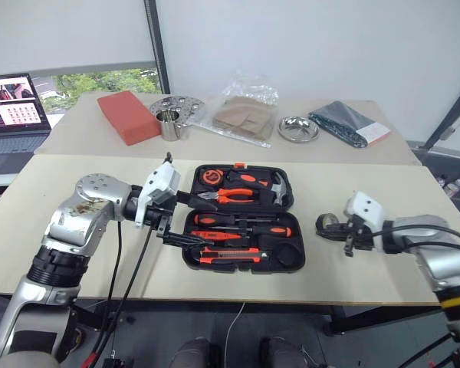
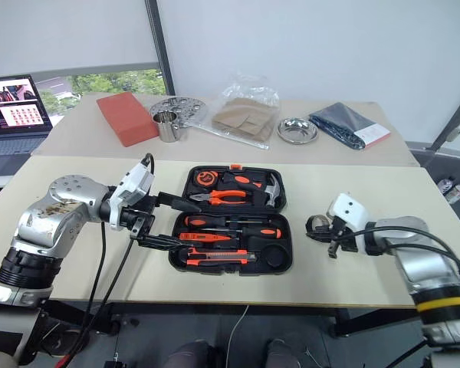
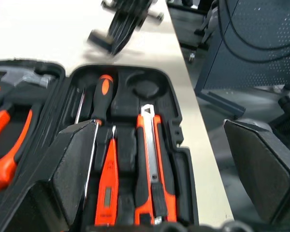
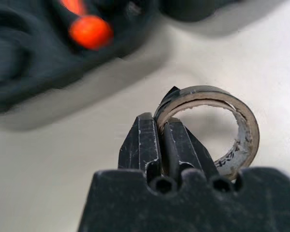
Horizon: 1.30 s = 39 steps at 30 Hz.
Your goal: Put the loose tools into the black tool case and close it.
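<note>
The tape roll (image 4: pixel 210 128) is pinched by its wall in the right gripper (image 1: pixel 331 227), whose fingers are pressed together on it, just above the desk (image 1: pixel 77 253) and to the right of the open tool case (image 1: pixel 287 264). The round recess (image 3: pixel 146 88) at the case's near right corner looks like its seat. The roll is best lifted clear of the case rim and lowered flat. The left gripper (image 2: pixel 162 222) is held spread over the case's left edge. Bare desk lies between roll and case.

Silver arms, white wrist housings, black cables; right forearm (image 1: pixel 454 300) yellow-banded; black claws.
</note>
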Each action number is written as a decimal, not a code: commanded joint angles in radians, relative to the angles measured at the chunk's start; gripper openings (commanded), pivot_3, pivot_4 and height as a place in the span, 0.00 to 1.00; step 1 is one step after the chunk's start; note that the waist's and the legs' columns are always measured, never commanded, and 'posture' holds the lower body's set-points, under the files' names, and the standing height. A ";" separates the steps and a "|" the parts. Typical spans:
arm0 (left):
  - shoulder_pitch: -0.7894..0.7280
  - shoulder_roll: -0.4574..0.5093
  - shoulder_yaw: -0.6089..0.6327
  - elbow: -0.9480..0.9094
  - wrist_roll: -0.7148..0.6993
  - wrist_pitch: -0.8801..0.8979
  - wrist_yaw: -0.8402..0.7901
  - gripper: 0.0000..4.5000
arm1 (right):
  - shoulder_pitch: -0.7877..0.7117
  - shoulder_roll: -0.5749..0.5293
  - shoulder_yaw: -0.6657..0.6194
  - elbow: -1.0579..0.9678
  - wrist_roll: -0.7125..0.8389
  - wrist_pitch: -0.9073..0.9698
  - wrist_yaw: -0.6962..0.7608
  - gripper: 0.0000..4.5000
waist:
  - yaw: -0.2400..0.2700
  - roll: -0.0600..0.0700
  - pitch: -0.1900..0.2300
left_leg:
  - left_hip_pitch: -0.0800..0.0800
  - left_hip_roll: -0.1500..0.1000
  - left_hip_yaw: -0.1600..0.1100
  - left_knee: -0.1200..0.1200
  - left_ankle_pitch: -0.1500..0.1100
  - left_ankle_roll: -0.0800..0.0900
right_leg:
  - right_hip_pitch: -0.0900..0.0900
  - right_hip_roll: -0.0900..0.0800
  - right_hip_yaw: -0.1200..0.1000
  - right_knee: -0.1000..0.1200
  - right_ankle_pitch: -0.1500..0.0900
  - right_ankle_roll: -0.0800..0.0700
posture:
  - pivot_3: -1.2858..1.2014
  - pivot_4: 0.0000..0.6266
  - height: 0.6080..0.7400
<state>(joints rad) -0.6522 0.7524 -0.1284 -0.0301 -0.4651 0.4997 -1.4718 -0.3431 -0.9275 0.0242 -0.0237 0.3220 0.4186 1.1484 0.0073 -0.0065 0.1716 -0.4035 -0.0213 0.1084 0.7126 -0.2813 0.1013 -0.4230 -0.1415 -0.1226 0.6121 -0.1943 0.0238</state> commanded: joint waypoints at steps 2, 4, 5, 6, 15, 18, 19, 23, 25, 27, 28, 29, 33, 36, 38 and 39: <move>0.013 0.004 -0.011 -0.043 0.010 -0.031 0.000 1.00 | 0.046 -0.021 -0.052 -0.328 0.200 0.203 0.016 0.01 | -0.001 0.000 0.000 | 0.000 0.001 0.000 0.000 0.002 0.003 | 0.000 0.000 0.000 0.000 0.000 0.000 | 0.52 0.24 0.95; 0.016 0.002 -0.014 -0.050 0.007 -0.031 0.005 1.00 | 0.062 -0.014 -0.018 -0.371 0.172 0.211 -0.014 0.01 | 0.001 0.000 0.000 | 0.000 0.002 -0.001 0.000 0.000 0.000 | 0.000 -0.003 0.000 -0.001 0.001 -0.001 | 0.52 0.24 0.95; 0.017 0.003 -0.014 -0.052 0.005 -0.030 0.006 1.00 | 0.068 -0.013 -0.004 -0.382 0.156 0.210 -0.025 0.01 | 0.003 0.000 0.000 | 0.000 0.001 -0.001 0.000 -0.002 -0.004 | 0.000 -0.004 0.000 0.000 0.001 -0.001 | 0.52 0.24 0.95; 0.019 0.003 -0.015 -0.051 0.005 -0.033 0.006 1.00 | 0.068 -0.005 0.014 -0.388 0.145 0.218 -0.042 0.01 | 0.004 0.000 0.000 | 0.000 0.000 0.000 0.000 -0.002 -0.004 | 0.000 -0.004 0.000 0.000 0.001 -0.001 | 0.52 0.24 0.95; 0.003 -0.013 -0.026 -0.018 0.018 -0.056 0.005 1.00 | 0.060 0.019 0.133 -0.372 0.040 0.197 -0.089 0.30 | 0.006 0.000 0.000 | -0.001 -0.002 0.000 0.001 -0.002 -0.004 | -0.001 -0.003 -0.001 0.000 0.001 -0.001 | 0.52 0.24 0.95; 0.005 -0.009 -0.023 -0.013 0.021 -0.053 0.011 1.00 | 0.061 0.010 0.059 -0.415 0.113 0.234 -0.072 0.53 | 0.005 0.000 0.000 | -0.001 -0.001 0.000 0.001 -0.001 -0.002 | -0.001 -0.001 -0.001 0.000 0.001 -0.001 | 0.52 0.24 0.95; 0.007 -0.006 -0.019 -0.008 0.023 -0.049 0.017 1.00 | 0.053 0.011 0.011 -0.423 0.157 0.264 -0.074 0.53 | 0.006 0.000 0.000 | -0.001 -0.001 0.000 0.001 -0.001 -0.002 | -0.001 -0.001 -0.001 0.000 0.001 -0.001 | 0.52 0.24 0.95; 0.017 0.015 0.023 0.070 0.056 -0.047 0.085 1.00 | 0.030 -0.001 -0.115 -0.321 0.204 0.306 -0.108 0.53 | 0.005 0.000 0.000 | -0.001 -0.001 0.000 0.001 -0.001 -0.002 | -0.001 -0.001 0.000 0.000 0.001 -0.001 | 0.52 0.24 0.95; 0.021 0.029 0.053 0.139 0.083 -0.065 0.134 0.88 | 0.022 0.007 -0.141 -0.238 0.182 0.287 -0.133 0.40 | 0.006 -0.001 0.000 | -0.001 -0.001 0.000 0.001 -0.002 -0.003 | 0.000 -0.001 -0.001 -0.001 0.001 -0.001 | 0.52 0.24 0.95; 0.027 0.051 0.064 0.202 0.119 -0.094 0.156 0.73 | 0.014 0.014 -0.139 -0.165 0.149 0.254 -0.150 0.27 | 0.005 -0.001 0.000 | -0.001 -0.001 0.000 0.001 -0.002 -0.003 | -0.001 -0.001 0.000 0.000 0.001 -0.001 | 0.52 0.24 0.95; 0.031 0.063 0.060 0.236 0.144 -0.113 0.165 0.67 | 0.012 0.018 -0.122 -0.124 0.116 0.220 -0.158 0.21 | 0.004 -0.001 0.001 | -0.001 -0.001 0.000 0.000 -0.002 -0.003 | -0.001 -0.001 0.000 0.000 0.001 -0.001 | 0.52 0.24 0.95; 0.035 0.070 0.054 0.267 0.169 -0.136 0.174 0.57 | 0.010 0.021 -0.102 -0.089 0.084 0.186 -0.162 0.12 | 0.004 0.000 0.001 | -0.001 -0.001 0.001 0.000 -0.002 -0.003 | -0.001 -0.001 0.000 0.000 0.001 -0.001 | 0.52 0.24 0.95; 0.039 0.055 0.016 0.332 0.227 -0.187 0.186 0.24 | -0.021 0.055 -0.032 0.019 -0.005 0.081 -0.165 0.00 | 0.003 0.000 0.001 | -0.001 -0.001 0.002 -0.001 -0.001 -0.001 | -0.002 0.000 0.000 0.000 0.001 -0.001 | 0.52 0.24 0.95; 0.030 0.011 -0.019 0.351 0.247 -0.205 0.176 0.03 | -0.073 0.090 0.035 0.094 -0.077 0.001 -0.163 0.00 | 0.003 0.000 0.001 | -0.002 -0.001 0.002 0.000 -0.001 -0.001 | -0.002 0.000 0.000 0.000 0.001 -0.001 | 0.52 0.24 0.95; 0.020 -0.020 -0.035 0.367 0.260 -0.211 0.181 0.03 | -0.104 0.109 0.076 0.127 -0.117 -0.040 -0.152 0.00 | 0.002 0.000 0.001 | -0.002 -0.001 0.002 0.000 -0.001 -0.001 | -0.002 0.000 0.000 0.000 0.001 -0.001 | 0.52 0.24 0.95; 0.015 -0.034 -0.047 0.366 0.264 -0.202 0.178 0.03 | -0.117 0.123 0.089 0.122 -0.111 -0.043 -0.132 0.00 | 0.001 0.000 0.001 | -0.002 -0.001 0.002 0.000 -0.001 -0.002 | -0.002 0.000 0.000 0.000 0.001 0.000 | 0.52 0.24 0.95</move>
<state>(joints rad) -0.6114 0.7245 -0.1722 0.3452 -0.2035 0.3053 -1.2870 -0.4348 -0.8090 0.1102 0.1027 0.2192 0.4131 0.9905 0.0086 -0.0068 0.1722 -0.4052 -0.0226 0.1107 0.7128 -0.2821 0.0997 -0.4251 -0.1415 -0.1226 0.6123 -0.1937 0.0233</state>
